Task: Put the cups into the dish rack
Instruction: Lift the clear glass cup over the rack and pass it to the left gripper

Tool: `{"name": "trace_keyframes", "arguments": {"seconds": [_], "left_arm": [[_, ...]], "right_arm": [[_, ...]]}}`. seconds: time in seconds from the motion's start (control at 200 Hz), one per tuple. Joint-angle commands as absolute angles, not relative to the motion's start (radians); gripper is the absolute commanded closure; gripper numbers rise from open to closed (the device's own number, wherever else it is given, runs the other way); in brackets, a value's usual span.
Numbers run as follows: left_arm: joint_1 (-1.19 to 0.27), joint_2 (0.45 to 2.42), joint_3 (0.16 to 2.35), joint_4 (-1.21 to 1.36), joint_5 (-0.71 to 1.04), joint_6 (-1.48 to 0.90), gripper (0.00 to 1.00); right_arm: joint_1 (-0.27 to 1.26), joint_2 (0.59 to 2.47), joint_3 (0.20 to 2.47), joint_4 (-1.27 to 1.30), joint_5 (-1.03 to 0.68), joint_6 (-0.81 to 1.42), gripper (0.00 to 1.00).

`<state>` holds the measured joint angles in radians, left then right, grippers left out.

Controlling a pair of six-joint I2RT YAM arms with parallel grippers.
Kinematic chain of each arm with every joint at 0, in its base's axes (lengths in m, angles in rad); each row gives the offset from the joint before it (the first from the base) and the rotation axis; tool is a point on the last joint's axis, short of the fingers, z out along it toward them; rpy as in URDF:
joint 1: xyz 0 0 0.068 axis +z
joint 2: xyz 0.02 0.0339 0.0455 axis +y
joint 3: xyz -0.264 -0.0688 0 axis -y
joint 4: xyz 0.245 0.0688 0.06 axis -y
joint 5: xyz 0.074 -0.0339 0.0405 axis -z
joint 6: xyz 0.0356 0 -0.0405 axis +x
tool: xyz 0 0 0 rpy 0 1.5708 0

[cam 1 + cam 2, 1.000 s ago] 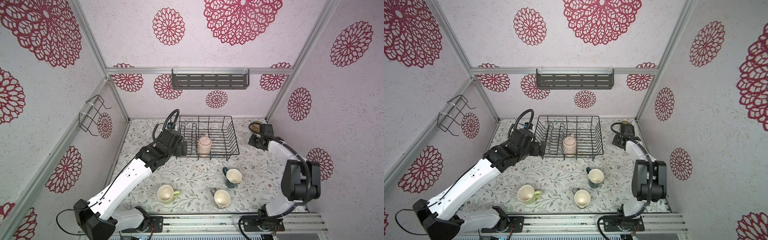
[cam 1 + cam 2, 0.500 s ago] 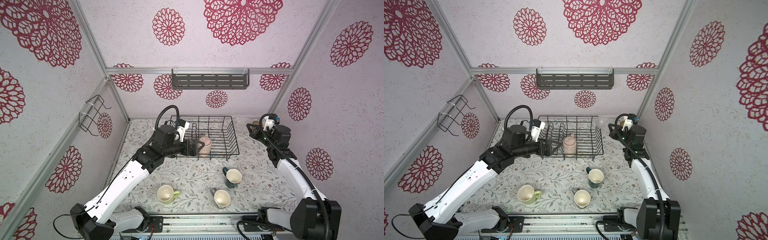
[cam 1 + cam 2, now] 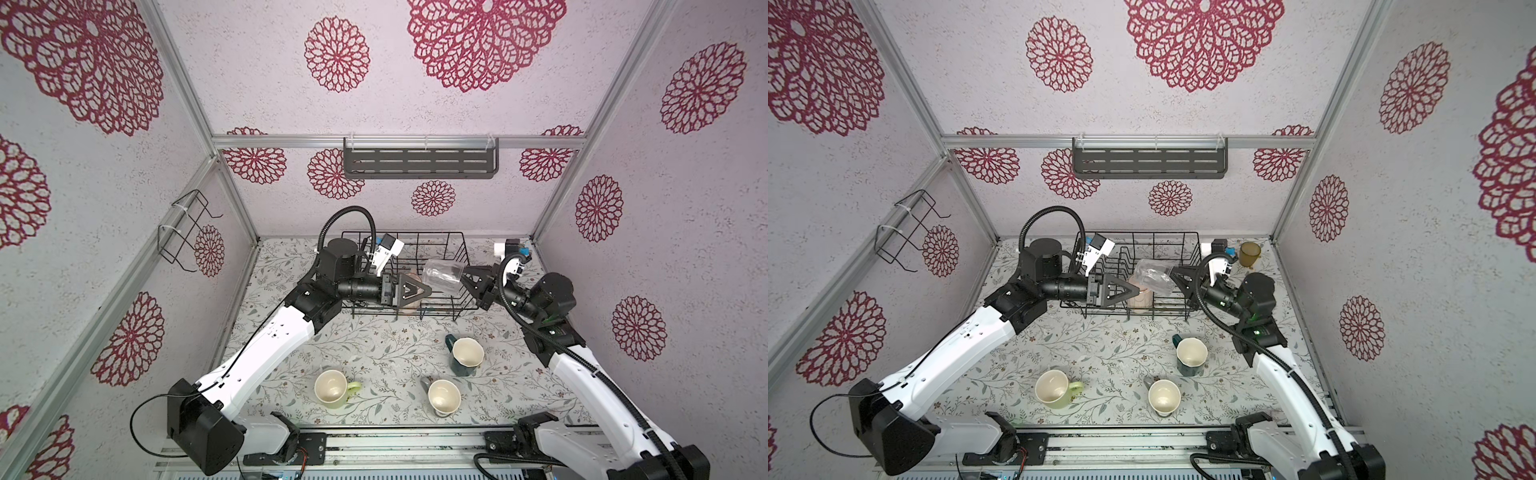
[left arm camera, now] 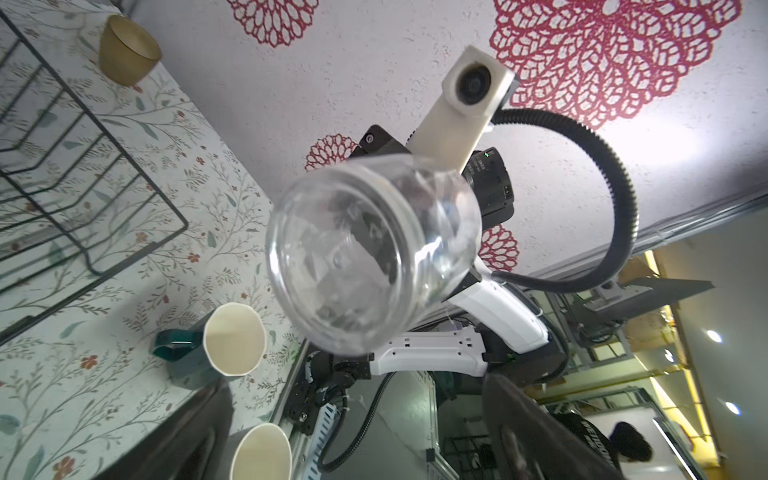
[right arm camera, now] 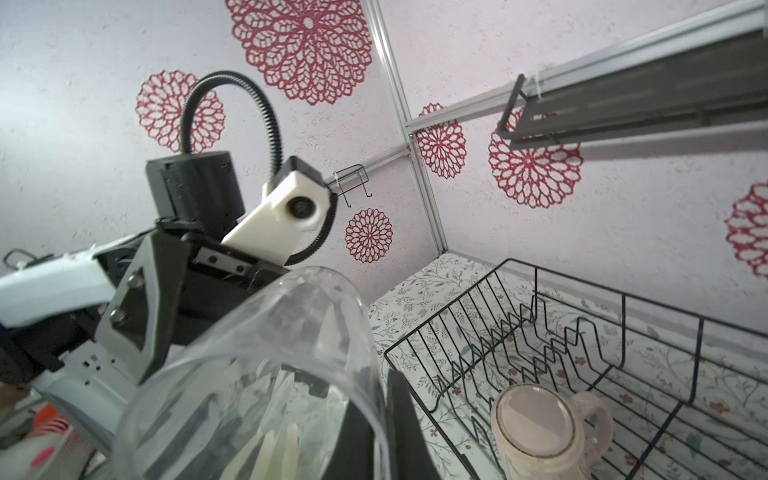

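Glass, smooth and see-through, is what this step turns on. The clear glass [image 3: 444, 276] lies on its side in the air above the right end of the dish rack [image 3: 419, 234], and as far as I can see it touches no wire. The right jaws are closed tight on the end of the glass that points to the right edge of the counter [image 3: 374, 345]. Whether they pinch its wall or its base I cannot tell. The left jaws stand fully apart and hold nothing. They face the other end of the glass from close by, over the middle of the rack, and I see no contact.

I judge the step to be setting this glass into the rack, perhaps with help of the left arm. To do it well, the glass should be turned mouth down and lowered slowly into a free place between the prongs. It should go beside the pale pink cup [image 3: 1142, 299], which stands upside down at the near side of the rack, and not against it. If the left jaws take the glass, they should close around its body before the right jaws let go.

The amber tumbler [image 3: 1250, 253] waits at the far right corner of the counter. The teal mug [image 3: 465, 355], the yellow-green mug [image 3: 332, 388] and the grey mug [image 3: 444, 397] stand toward the near edge.
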<state>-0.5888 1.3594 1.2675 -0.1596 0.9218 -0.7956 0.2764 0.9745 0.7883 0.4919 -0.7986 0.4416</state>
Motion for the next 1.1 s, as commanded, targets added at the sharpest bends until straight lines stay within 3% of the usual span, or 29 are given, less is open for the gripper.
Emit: {"name": "trace_keyframes", "arguments": {"seconds": [0.0, 0.395, 0.651, 1.096], "left_arm": [[-0.588, 1.378, 1.276, -0.038, 1.051, -0.868, 0.02], [-0.643, 1.414, 1.272, -0.014, 1.100, -0.883, 0.03], [-0.653, 1.424, 1.255, 0.047, 1.114, -0.930, 0.05], [-0.670, 1.458, 1.236, 0.142, 1.132, -0.999, 0.10]], "right_arm": [[0.280, 0.934, 0.776, 0.565, -0.796, 0.297, 1.00], [0.350, 0.979, 0.770, 0.754, -0.926, 0.267, 1.00], [0.388, 0.974, 0.729, 0.754, -0.937, 0.046, 1.00], [0.390, 1.018, 0.722, 0.725, -0.899, -0.096, 1.00]]}}
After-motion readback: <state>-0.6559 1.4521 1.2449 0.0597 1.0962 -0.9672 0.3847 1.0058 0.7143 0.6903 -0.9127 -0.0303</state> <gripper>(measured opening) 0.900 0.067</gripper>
